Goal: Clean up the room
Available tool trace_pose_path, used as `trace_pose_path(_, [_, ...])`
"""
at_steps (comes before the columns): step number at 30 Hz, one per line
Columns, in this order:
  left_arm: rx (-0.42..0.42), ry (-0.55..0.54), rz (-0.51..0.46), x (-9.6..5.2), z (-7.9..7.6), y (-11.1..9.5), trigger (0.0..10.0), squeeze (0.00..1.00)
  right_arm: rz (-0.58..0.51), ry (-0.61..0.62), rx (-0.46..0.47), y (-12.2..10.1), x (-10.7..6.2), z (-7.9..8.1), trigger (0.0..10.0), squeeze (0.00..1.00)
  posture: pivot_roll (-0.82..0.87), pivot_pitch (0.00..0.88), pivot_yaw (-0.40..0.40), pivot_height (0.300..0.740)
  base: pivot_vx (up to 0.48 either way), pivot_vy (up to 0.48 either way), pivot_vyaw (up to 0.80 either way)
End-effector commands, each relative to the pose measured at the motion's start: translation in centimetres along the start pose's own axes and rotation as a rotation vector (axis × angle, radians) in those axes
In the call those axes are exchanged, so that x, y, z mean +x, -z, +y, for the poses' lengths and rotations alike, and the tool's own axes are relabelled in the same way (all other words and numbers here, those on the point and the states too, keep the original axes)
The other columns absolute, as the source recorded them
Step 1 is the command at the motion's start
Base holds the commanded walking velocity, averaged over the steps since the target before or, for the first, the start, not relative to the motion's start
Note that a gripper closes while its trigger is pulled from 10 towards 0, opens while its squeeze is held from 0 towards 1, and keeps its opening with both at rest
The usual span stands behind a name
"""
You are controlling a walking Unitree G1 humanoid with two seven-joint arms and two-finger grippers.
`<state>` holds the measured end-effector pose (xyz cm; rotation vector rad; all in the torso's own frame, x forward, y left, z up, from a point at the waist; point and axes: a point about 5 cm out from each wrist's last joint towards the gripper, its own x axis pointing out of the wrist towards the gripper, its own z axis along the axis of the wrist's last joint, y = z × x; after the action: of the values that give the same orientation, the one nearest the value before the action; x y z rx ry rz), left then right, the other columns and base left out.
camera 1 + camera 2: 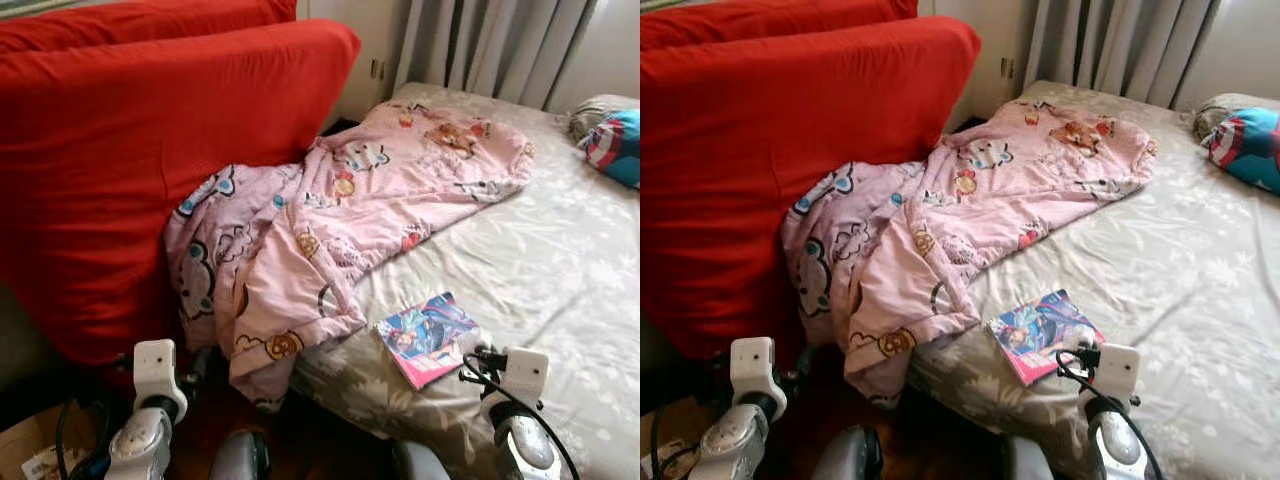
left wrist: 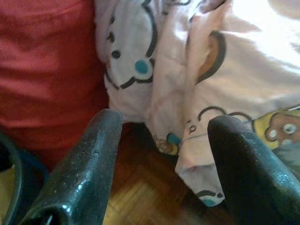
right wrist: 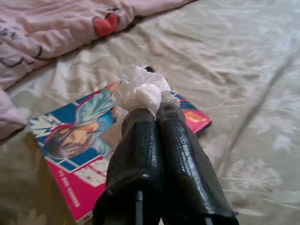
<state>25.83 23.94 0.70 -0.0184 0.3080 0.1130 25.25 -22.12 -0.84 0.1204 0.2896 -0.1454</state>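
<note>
A: Quick count for me — what's on the bed (image 1: 560,270)?

B: One pink cartoon-print blanket (image 1: 350,220), bunched up and spilling off the mattress edge down toward the wooden floor (image 2: 140,197). One comic book (image 1: 428,338), bright cover up, lying near the bed's near edge just beside the blanket's fold. One blue, red and white pillow (image 1: 615,145) at the far right, cut off by the frame. Two red cushions (image 1: 150,150) stacked to the left, the upper one cropped at the top.

A: And the grippers?

B: Right gripper (image 3: 154,105) sits just above the comic book, its two black fingers (image 3: 178,154) pressed together, pinching a crumpled white tissue (image 3: 140,89) at the tips. Left gripper (image 2: 164,136) is down low by the hanging blanket, fingers spread wide with nothing between them, red cushion on one side, blanket on the other.

A: Anything you can't make out?

B: The tissue covers part of the comic's cover. At bottom left of the head view there's a cardboard box (image 1: 35,450), mostly cropped, contents unclear. Grey curtains (image 1: 500,45) behind the bed are cut off at the top.
</note>
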Motion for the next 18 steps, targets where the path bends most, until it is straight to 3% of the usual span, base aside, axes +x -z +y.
trace_pose_path(1, [0.009, -0.004, 0.012, 0.2, -0.2, 0.3, 10.0, 0.0, 0.045, 0.001, -0.004, 0.6, -0.1, -0.2, 10.0, 0.0, -0.02, 0.0, -0.026, 0.628, 0.0, 0.0, 0.0])
trace_pose_path(9, [-0.023, -0.03, 0.129, -0.3, -0.1, 2.7, 10.0, 0.0, 0.23, 0.005, -0.002, 3.5, -1.0, 0.0, 10.0, 0.0, -0.01, 0.0, -0.024, 0.683, 0.0, 0.0, 0.0])
trace_pose_path(18, [-0.021, -0.033, 0.303, -1.2, -0.5, 5.3, 10.0, 0.0, 0.434, 0.004, -0.064, 6.4, -2.6, 0.2, 10.0, 0.0, 0.01, 0.0, -0.043, 0.738, 0.0, 0.0, 0.0])
